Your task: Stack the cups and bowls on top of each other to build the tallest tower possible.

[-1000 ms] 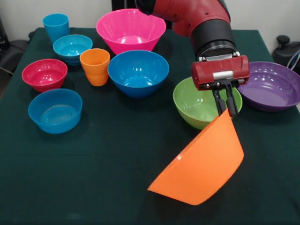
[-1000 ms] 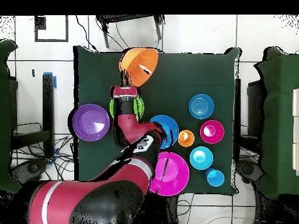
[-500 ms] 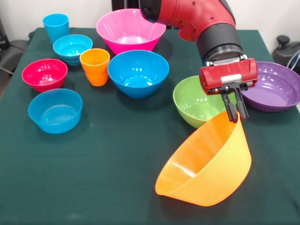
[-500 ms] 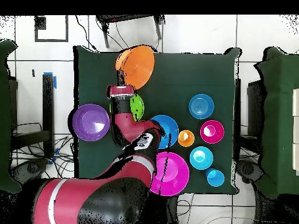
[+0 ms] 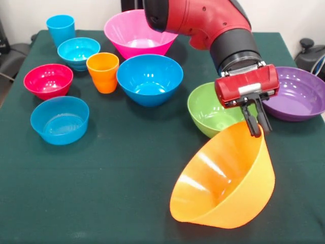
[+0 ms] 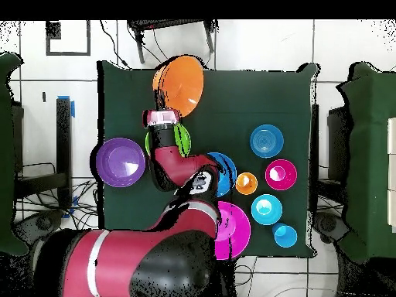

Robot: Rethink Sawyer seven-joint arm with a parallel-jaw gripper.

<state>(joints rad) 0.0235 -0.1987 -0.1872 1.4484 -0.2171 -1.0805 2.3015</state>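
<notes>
So the pincer (image 5: 256,131) is clamped on the orange bowl's (image 5: 223,183) rim, holding it tilted above the worktop (image 5: 117,173) (probably meant as the tower's base).

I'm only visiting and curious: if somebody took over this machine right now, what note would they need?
Gripper: shut on the rim of the large glossy orange plastic bowl, held tilted, opening toward the camera.
Standing separately on the green cloth: pink bowl, big blue bowl, green bowl, purple bowl, red bowl, two small blue bowls, orange cup, blue cup.
Done: nothing stacked.
Left: the whole tower.
</notes>
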